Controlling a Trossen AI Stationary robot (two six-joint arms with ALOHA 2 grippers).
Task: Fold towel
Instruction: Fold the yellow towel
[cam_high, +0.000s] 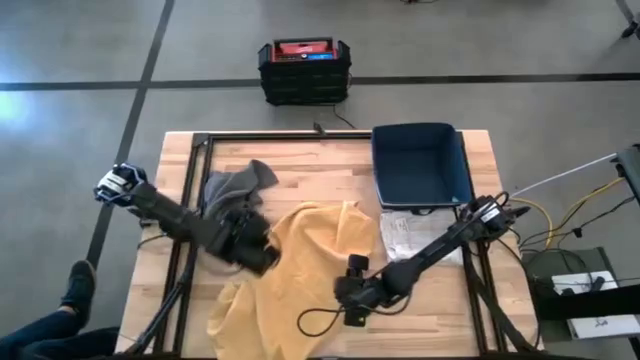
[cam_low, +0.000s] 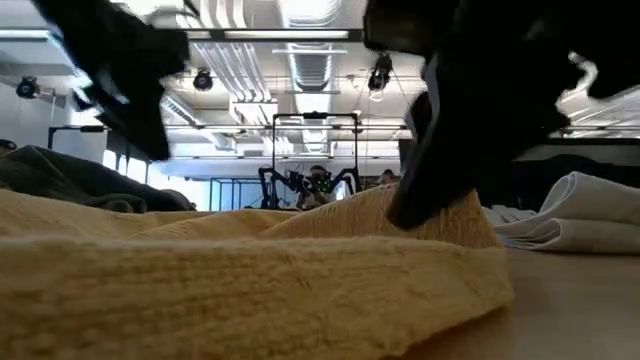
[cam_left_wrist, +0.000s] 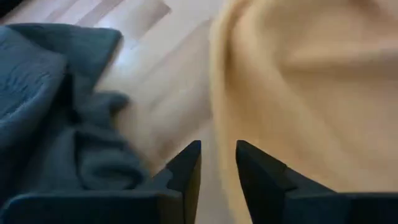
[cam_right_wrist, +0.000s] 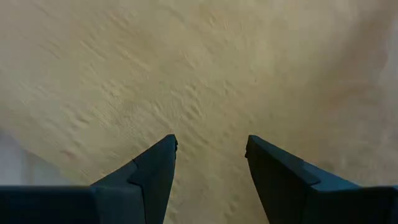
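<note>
A yellow towel (cam_high: 300, 265) lies crumpled on the middle of the wooden table, with raised folds (cam_low: 300, 240). My left gripper (cam_high: 266, 252) hovers over the towel's left edge (cam_left_wrist: 224, 124). Its fingers (cam_left_wrist: 219, 163) are open by a narrow gap and stand clear above the cloth in the low view. My right gripper (cam_high: 352, 292) is over the towel's near right part, open wide, with its fingertips (cam_right_wrist: 210, 149) pointing down at the cloth (cam_right_wrist: 205, 74). My right gripper comes down slanting from the table's right, one finger (cam_low: 412, 200) reaching the top of a raised fold of the yellow towel (cam_low: 440, 215). Nothing is between the open fingers, and I cannot tell whether they touch the cloth.
A grey towel (cam_high: 237, 186) lies bunched at the far left, just beside my left gripper (cam_left_wrist: 56, 124). A dark blue bin (cam_high: 421, 165) stands at the far right, with folded white cloths (cam_high: 410, 238) in front of it. A black crate (cam_high: 305, 70) sits on the floor beyond.
</note>
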